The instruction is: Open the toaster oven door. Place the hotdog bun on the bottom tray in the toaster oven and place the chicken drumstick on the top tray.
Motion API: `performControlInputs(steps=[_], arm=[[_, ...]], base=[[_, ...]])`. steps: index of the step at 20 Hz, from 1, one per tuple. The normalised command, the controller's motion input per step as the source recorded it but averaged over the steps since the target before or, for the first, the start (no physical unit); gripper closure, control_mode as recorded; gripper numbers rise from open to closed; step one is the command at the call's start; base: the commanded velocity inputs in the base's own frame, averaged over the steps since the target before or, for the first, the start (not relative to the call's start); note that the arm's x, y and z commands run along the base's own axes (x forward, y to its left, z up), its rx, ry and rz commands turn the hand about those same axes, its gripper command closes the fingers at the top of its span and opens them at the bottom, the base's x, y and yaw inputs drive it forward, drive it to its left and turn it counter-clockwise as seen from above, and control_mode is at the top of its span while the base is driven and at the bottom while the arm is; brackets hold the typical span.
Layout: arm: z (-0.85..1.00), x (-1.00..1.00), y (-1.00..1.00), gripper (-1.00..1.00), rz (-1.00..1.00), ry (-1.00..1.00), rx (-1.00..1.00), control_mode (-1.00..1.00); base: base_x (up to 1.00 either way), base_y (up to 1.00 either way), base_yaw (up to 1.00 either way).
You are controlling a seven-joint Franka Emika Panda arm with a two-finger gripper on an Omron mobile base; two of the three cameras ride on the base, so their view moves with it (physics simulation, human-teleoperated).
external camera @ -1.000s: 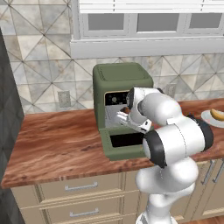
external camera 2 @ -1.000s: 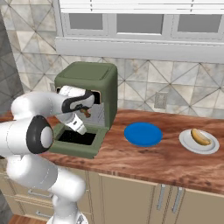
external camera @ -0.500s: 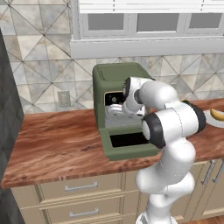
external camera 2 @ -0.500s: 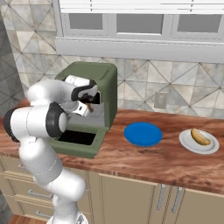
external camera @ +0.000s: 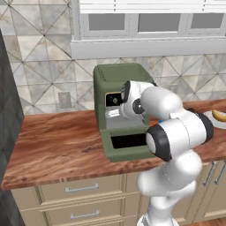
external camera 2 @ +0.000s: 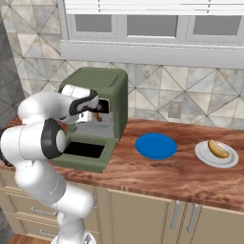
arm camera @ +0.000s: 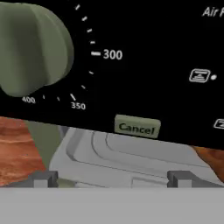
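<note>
Wood counter [external camera: 53, 145], toaster oven [external camera: 119, 79] at its back, toaster oven door [external camera: 126, 142] dropped flat, claw [arm camera: 111, 177] apart at the control panel.

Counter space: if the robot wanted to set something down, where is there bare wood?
Left of the oven, the counter runs bare to the dark wall. A smaller free strip lies between the blue plate and the bun plate. It is crowded at the dropped door, under the arm.

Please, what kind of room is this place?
Most likely a home kitchen. A toaster oven stands on a wooden counter with cabinet drawers under it, the wall behind is tiled, and a plate holds food.
</note>
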Motion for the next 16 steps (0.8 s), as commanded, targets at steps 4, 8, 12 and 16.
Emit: performControlInputs(steps=[4, 8, 12, 16], arm=[[0.02, -0.86, -0.05, -1.0, 0.21, -0.01, -0.17, -1.0], [-0.13, -0.08, -0.12, -1.0, 0.01, 0.05, -0.15, -1.0], [-0.16, 0.14, -0.09, -1.0, -0.02, 0.0, -0.11, -1.0], [-0.21, 0.22, -0.05, -1.0, -0.07, 0.0, -0.01, -1.0]], base=[[0.0, 0.0, 0.0], [0.0, 0.0, 0.0], [0.0, 0.0, 0.0], [0.0, 0.0, 0.0]])
